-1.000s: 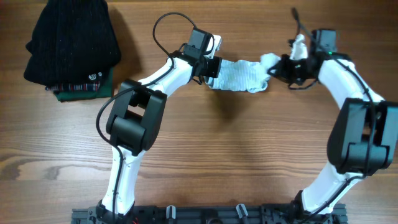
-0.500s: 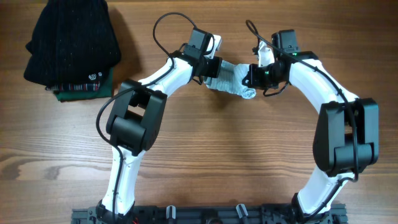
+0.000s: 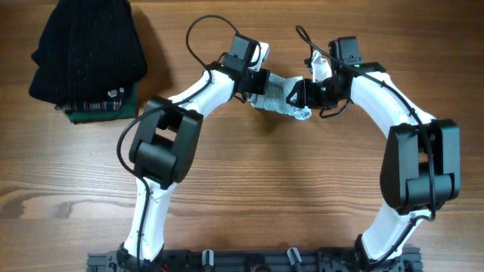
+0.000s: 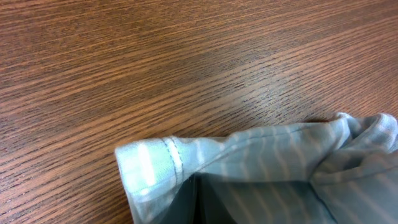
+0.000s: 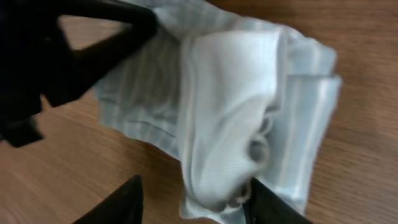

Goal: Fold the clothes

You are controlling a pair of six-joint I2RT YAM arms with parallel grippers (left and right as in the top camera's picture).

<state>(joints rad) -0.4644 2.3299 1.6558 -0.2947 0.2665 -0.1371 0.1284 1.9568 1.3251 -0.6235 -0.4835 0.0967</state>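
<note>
Fingers first, from overhead: my left fingers (image 3: 259, 87) are clenched on the left edge of the striped garment (image 3: 276, 94), and my right fingers (image 3: 293, 94) stand parted at its right end, the two sets close together. That pale garment lies bunched on the tabletop (image 3: 249, 189) between my arms, toward the far side. Well off at the far left, a black knit garment (image 3: 87, 45) sits piled on a dark green garment (image 3: 91, 115) with plaid trim (both well apart from me).

Left wrist view: a hemmed corner of the striped garment lies flat on the wood, and my left fingers are the dark shape at the bottom edge, on the fabric.

Right wrist view: my right fingers show low in frame, spread wide and gripping nothing. A white folded lobe lies between and beyond them, on top of the striped layer. My left fingers are the dark shape at upper left, on the cloth.
</note>
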